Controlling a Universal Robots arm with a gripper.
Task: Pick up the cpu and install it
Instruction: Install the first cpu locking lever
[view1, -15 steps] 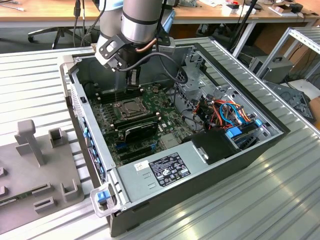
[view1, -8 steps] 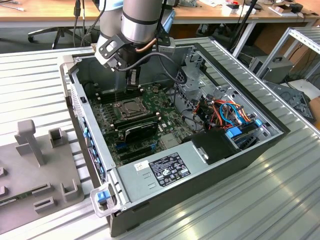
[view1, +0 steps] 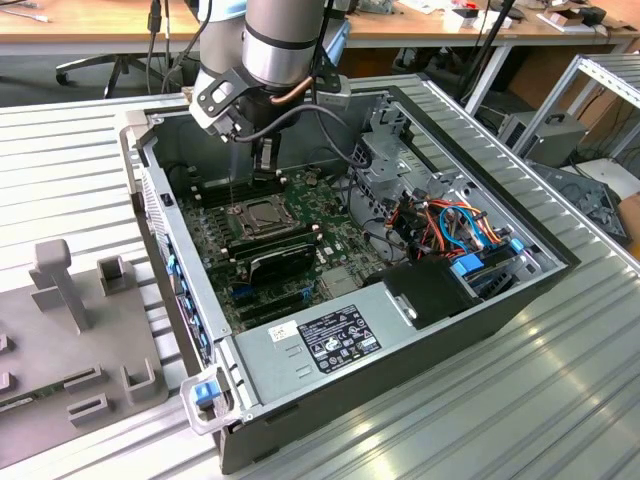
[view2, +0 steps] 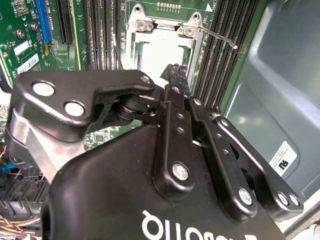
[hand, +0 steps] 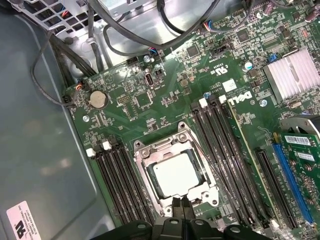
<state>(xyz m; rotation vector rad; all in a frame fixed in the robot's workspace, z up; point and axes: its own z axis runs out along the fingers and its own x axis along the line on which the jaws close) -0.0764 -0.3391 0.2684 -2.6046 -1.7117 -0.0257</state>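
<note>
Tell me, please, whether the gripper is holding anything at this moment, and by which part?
Nothing is held. The gripper has its fingers together and empty, just beside the cpu, which lies flat in the socket on the motherboard.

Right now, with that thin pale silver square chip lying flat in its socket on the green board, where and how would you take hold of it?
Probably from straight above, pinching two opposite edges of the pale silver square chip. It lies flat and low inside the metal socket frame, with long black memory slots on either side. A sideways approach therefore looks blocked, and its thin rim seems the only part to catch.
</note>
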